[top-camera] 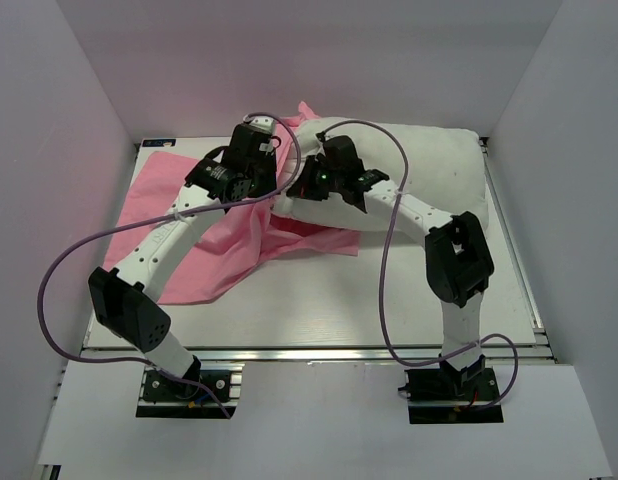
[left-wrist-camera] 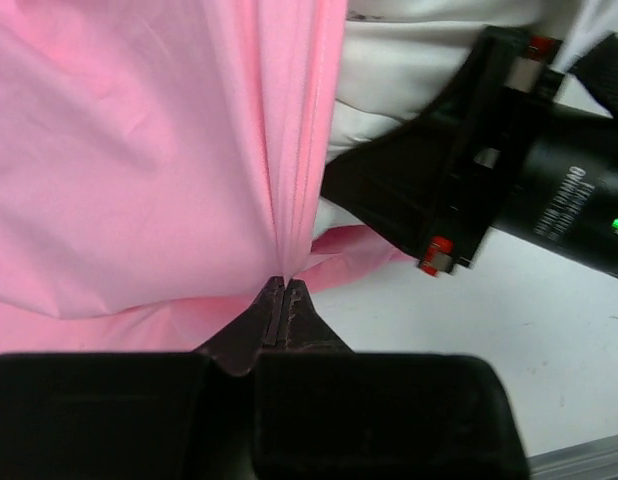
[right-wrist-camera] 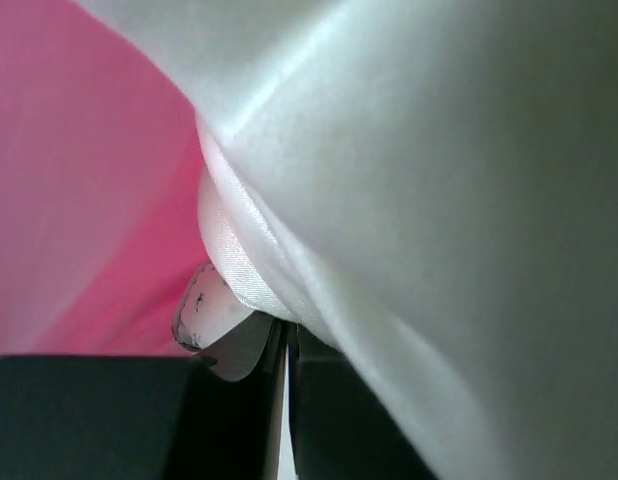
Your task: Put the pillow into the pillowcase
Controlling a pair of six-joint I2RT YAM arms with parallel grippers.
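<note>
left claw (left-wrist-camera: 284,287) pinches pillowcase (left-wrist-camera: 139,150) edge

The white table (top-camera: 389,300) bears the pink pillowcase (top-camera: 159,200) at left, touching the white pillow (top-camera: 439,165) at back right.

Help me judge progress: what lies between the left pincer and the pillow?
Bunched pillowcase fabric, pinched by the left pincer, reaches the pillow; the left wrist view shows it.

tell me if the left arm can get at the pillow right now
Probably not yet: the left tool is shut on the pillowcase, so it would have to let go first, though the pillow lies close beside it.
</note>
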